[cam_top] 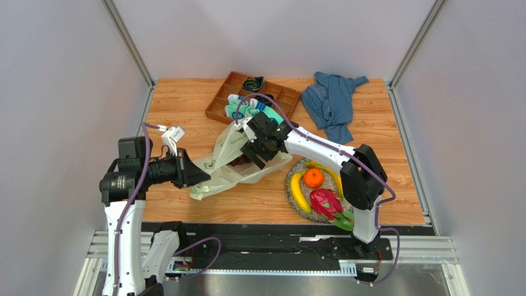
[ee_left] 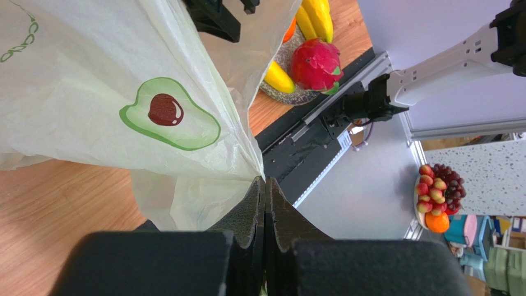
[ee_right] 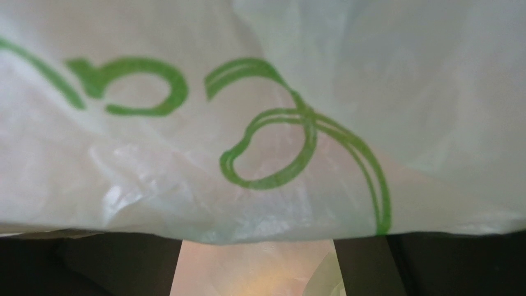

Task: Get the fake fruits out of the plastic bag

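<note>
The pale yellow-green plastic bag (cam_top: pixel 223 161) lies crumpled on the wooden table, an avocado print on its film (ee_left: pixel 92 92). My left gripper (cam_top: pixel 207 174) is shut on the bag's near edge (ee_left: pixel 265 180). My right gripper (cam_top: pixel 256 151) sits at the bag's right side. Its dark fingers (ee_right: pixel 80 265) stand wide apart, with nothing between them but bag film (ee_right: pixel 259 123) ahead. A dark purple-red cluster (cam_top: pixel 241 161), the grapes, shows through the bag. On a grey plate (cam_top: pixel 308 214) lie yellow bananas (cam_top: pixel 298 191), an orange (cam_top: pixel 313 178) and a pink dragon fruit (cam_top: pixel 325 203).
A brown compartment tray (cam_top: pixel 225 92) stands at the back with teal-white rolled socks (cam_top: pixel 242 108) in it. A blue cloth garment (cam_top: pixel 333 102) lies at the back right. Metal rails run along both table sides.
</note>
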Controlling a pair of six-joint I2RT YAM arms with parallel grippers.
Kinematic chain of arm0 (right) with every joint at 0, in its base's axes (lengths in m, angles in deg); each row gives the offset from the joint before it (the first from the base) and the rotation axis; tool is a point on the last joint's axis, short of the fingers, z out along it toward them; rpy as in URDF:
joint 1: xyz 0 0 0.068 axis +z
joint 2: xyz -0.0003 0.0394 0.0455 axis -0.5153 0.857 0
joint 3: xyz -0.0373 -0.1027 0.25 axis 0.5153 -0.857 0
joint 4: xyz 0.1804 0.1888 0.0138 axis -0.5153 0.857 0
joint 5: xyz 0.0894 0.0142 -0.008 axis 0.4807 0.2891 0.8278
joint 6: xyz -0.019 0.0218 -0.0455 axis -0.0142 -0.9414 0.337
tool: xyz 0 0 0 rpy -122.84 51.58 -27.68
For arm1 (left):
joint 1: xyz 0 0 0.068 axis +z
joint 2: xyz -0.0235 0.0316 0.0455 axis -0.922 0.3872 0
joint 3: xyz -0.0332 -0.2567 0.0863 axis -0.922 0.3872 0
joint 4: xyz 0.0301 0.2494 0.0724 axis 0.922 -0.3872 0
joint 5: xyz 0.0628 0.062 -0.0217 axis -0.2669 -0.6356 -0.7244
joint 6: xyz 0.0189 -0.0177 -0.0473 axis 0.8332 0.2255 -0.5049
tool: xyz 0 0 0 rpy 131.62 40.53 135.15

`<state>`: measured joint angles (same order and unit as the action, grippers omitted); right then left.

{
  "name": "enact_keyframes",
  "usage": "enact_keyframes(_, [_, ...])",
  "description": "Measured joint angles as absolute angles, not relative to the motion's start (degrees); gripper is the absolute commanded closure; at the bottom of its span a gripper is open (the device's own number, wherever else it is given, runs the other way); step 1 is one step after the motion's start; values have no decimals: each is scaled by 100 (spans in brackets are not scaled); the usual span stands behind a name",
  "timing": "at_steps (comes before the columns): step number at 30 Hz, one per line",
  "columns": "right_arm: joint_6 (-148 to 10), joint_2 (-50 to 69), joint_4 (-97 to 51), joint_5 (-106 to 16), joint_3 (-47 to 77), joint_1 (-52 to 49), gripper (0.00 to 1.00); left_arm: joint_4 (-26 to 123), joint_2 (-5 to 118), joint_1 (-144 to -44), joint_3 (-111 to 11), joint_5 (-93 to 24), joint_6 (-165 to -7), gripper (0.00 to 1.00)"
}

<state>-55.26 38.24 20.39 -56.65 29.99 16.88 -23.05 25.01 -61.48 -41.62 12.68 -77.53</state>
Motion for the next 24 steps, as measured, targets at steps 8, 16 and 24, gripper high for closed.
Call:
enact_keyframes(8, [-5508,4147,1803,-5737,3062,1743,9,-2314,2490,-6148,-3983,1373,-7663,100])
enact_keyframes(16, [-5517,4821,1715,-5993,3344,1716,28,-2316,2599,-6148,-3939,1381,-7615,100])
enact_keyframes(24, [-5405,4991,1741,-6105,3611,1644,69,-2344,2601,-6148,-3889,1447,-7613,100])
